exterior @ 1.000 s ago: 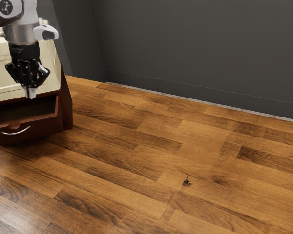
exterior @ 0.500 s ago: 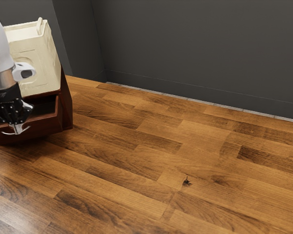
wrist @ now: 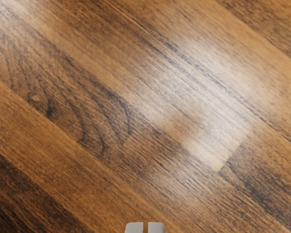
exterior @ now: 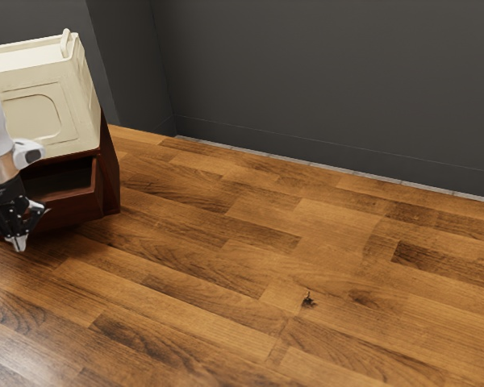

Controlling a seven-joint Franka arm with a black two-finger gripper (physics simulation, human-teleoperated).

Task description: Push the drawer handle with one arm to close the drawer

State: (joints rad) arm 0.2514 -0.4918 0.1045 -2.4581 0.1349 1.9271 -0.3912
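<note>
My black gripper (exterior: 18, 243) is low at the exterior view's left, in front of the drawer's front, its pale fingertips together and holding nothing. Wooden floor lies under the shut gripper (wrist: 145, 227) in the wrist view. The dark red-brown drawer (exterior: 71, 210) stands pulled out of its cabinet (exterior: 109, 173), with its dark inside showing. The hand and arm cover the left part of the drawer front, and the curved metal handle is hidden behind them. Whether the fingertips touch the drawer, I cannot tell.
A cream-coloured box-like piece (exterior: 44, 113) sits above the drawer. Wooden planks (exterior: 250, 258) stretch toward the exterior view's right, with a small dark mark (exterior: 308, 301) on them. A dark grey wall (exterior: 323, 72) stands behind.
My hand has come down from above the drawer, past its front edge, to a lower place before the front, shifting toward the exterior view's left. The drawer has not visibly moved.
</note>
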